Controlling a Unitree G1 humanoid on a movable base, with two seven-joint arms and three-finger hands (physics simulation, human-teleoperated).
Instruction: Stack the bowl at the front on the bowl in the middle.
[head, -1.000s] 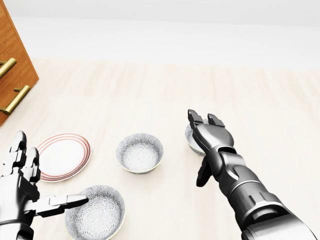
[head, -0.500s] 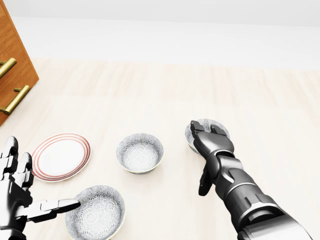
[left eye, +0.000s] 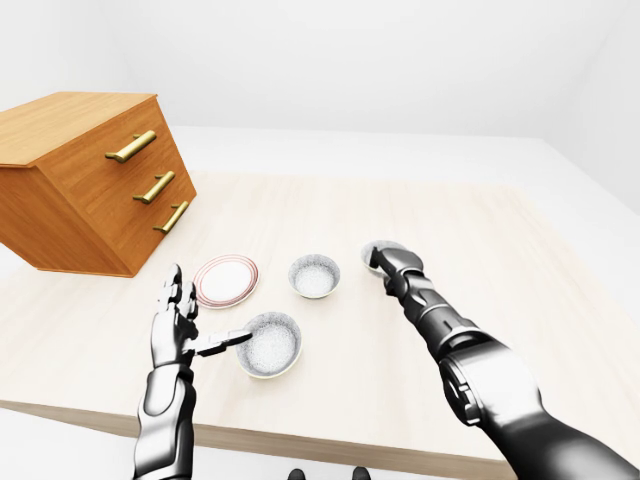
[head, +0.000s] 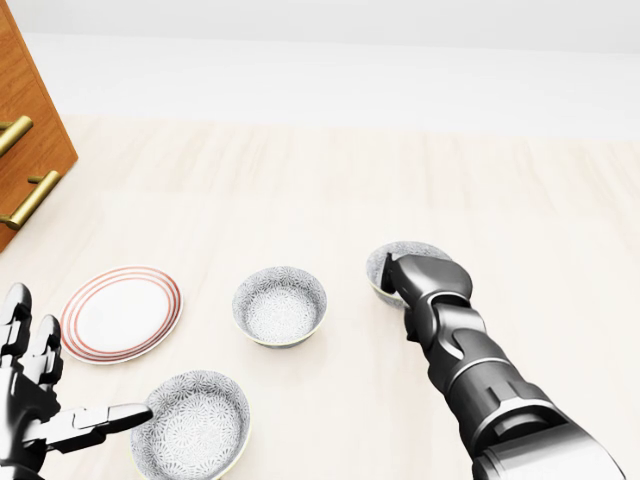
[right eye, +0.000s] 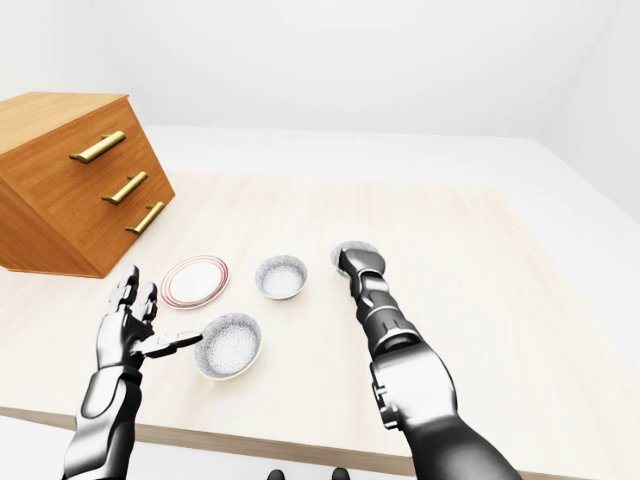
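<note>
**Right robot hand on the rightmost bowl, left robot hand splayed beside the lowest one**

The right robot hand (head: 425, 282) lies on top of the rightmost bowl (head: 379, 268), knuckles up and fingers curled down over its rim and hollow. The hand hides most of the bowl, so I cannot tell whether the fingers actually pinch the rim or only rest on it. The bowl sits flat on the counter (head: 300, 180), with just its left edge and upper rim showing past the dark metal.

The left robot hand (left eye: 175, 330) stands upright at the lower left of the head view. It is released, its two upper fingers straight and apart. Its third finger stretches sideways to the right and reaches the left rim of the lower bowl (head: 192, 428) (contact or a hair's gap, it is too close to call). Nothing is held in it.

That lower bowl, grey-speckled inside with a pale rim, sits upright on the counter at the bottom of the head view. The middle bowl (head: 280, 305), of the same pattern, stands apart from it, up and to the right, empty and upright, between the plate (head: 122, 312) and the rightmost bowl. The plate, white with red rings, lies flat just left of the middle bowl.

Beyond the plate, at the left of the eye views, stands a wooden drawer chest (left eye: 85, 180) with three brass handles (left eye: 131, 147).
</note>
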